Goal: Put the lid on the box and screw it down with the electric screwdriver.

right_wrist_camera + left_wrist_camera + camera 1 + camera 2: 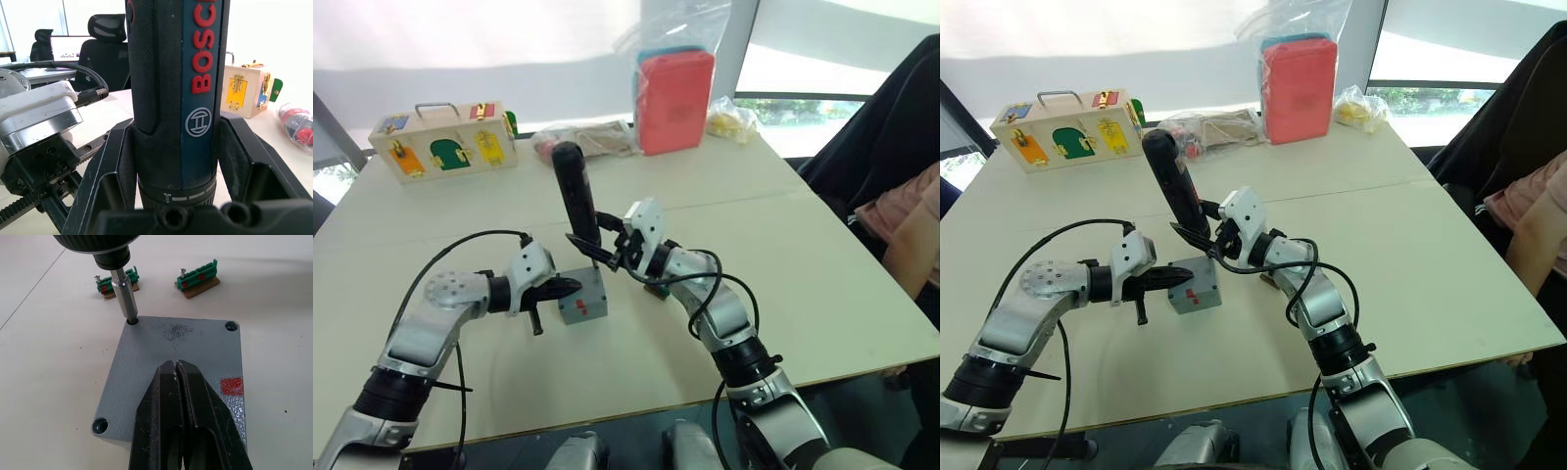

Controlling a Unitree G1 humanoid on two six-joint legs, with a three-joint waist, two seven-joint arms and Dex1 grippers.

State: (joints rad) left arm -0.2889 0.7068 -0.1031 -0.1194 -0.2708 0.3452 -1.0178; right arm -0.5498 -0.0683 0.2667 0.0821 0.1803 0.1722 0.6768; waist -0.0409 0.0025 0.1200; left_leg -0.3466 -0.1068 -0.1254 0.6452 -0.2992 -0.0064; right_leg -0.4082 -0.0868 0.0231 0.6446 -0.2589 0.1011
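pale table [822, 294], window [803, 108] behind, office chairs [105, 29]

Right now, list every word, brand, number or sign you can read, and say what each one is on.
"BOSCH" (red letters, top cut off by the frame edge): on the electric screwdriver, held between the right gripper fingers.
Round Bosch logo, white: on the electric screwdriver, below the letters.
Small white marks on its collar: too small to read.
Red patch on the lid: no text.
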